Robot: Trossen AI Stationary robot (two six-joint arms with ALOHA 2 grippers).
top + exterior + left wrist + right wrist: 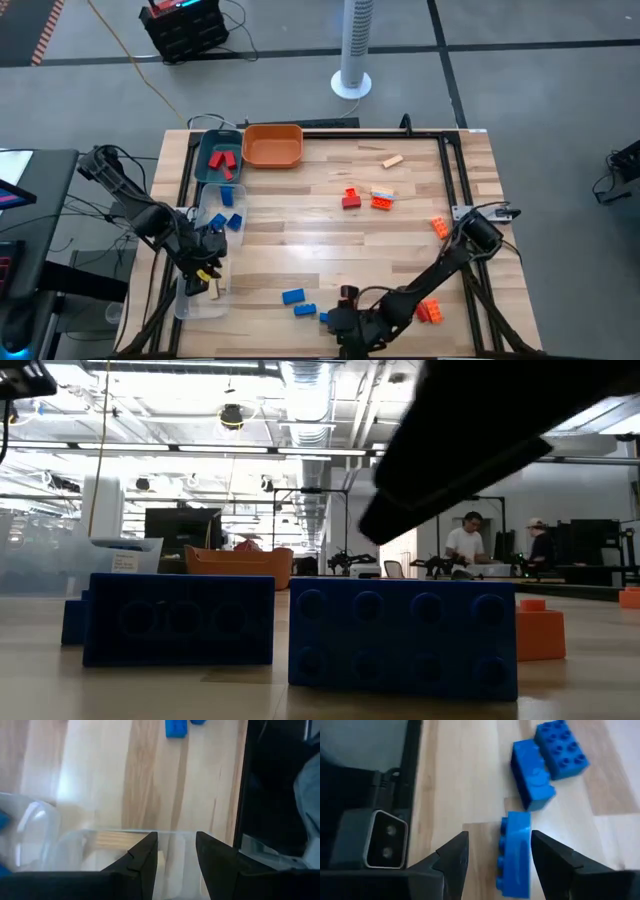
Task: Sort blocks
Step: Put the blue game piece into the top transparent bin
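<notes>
- Right now I have the right gripper (pixel 497 857) low over the near edge of the bench (pixel 300 240), its fingers spread wide on either side of a blue block (pixel 514 854); from my wrist camera I cannot tell whether the pads touch it.
- Two more blue blocks (pixel 547 760) lie just beyond that one, touching each other; from above they sit near the front edge (pixel 298 302).
- My left gripper (pixel 175 862) hangs over the clear tray (pixel 200 300) at the left edge, fingers parted narrowly, nothing between them. A tan wooden block (pixel 117 840) lies in the tray under them.
- In another clear tray beyond that one I see blue blocks (pixel 228 220).
- Red blocks (pixel 222 160) sit in the teal tray (pixel 205 145); the orange tray (pixel 272 145) is beside it.
- Mid-bench lie a red block (pixel 350 198), an orange block (pixel 381 201) and a tan block (pixel 392 160); more orange blocks are near the right arm (pixel 440 227).
</notes>
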